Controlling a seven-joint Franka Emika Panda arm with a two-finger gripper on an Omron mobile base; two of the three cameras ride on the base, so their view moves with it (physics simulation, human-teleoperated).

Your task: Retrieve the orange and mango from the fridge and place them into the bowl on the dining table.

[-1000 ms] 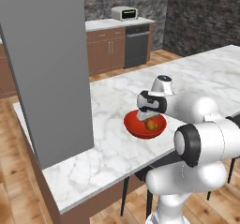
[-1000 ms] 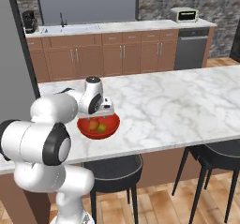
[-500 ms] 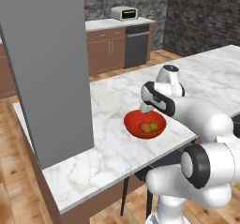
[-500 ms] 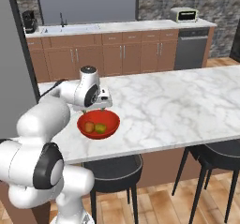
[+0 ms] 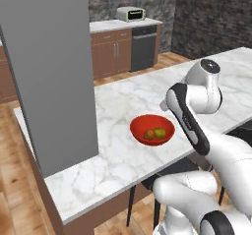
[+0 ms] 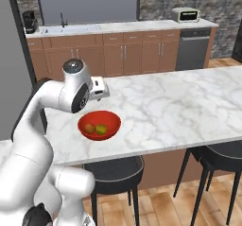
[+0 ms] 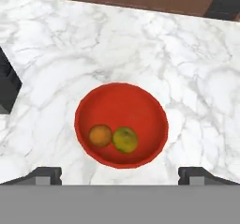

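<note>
So, view by view:
Left base view: red bowl (image 5: pixel 152 129) sits on the marble dining table (image 5: pixel 123 101), orange (image 5: pixel 149 134) and mango (image 5: pixel 159 132) side by side inside, touching.
Right base view: gripper (image 6: pixel 98 89) hangs above the bowl's far rim, holding nothing; toaster oven (image 6: pixel 185 14) on the back counter.
Hand view: fingertips (image 7: pixel 45 174) spread wide apart, empty, bowl straight below between them.

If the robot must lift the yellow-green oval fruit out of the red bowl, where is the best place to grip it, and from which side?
Probably from straight above. The yellow-green oval mango lies low in the shallow glossy red bowl, beside the round orange, seemingly touching it. Grip across its narrow middle, with the fingers clear of the orange. The bowl's wall blocks a sideways approach.
</note>
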